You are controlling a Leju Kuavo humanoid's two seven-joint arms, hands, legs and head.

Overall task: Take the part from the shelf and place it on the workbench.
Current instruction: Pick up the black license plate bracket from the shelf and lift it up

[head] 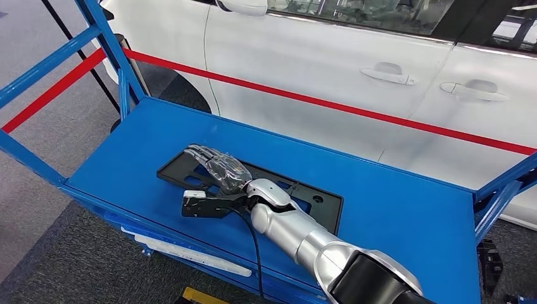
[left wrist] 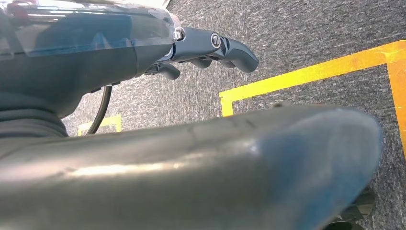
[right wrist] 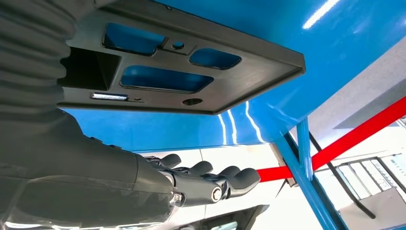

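Observation:
The part is a flat black plastic plate with several cut-outs, lying on the blue shelf near its middle. My right hand reaches in from below and is stretched over the plate's left end, palm down. In the right wrist view the plate lies on the blue surface, and the straightened fingers stay a little apart from it with nothing in them. My left hand hangs over the grey floor and holds nothing, its fingers only slightly bent.
A white car stands close behind the shelf, with a red band running across in front of it. Blue frame posts rise at the shelf's left corner and at its right edge. Yellow tape marks the floor.

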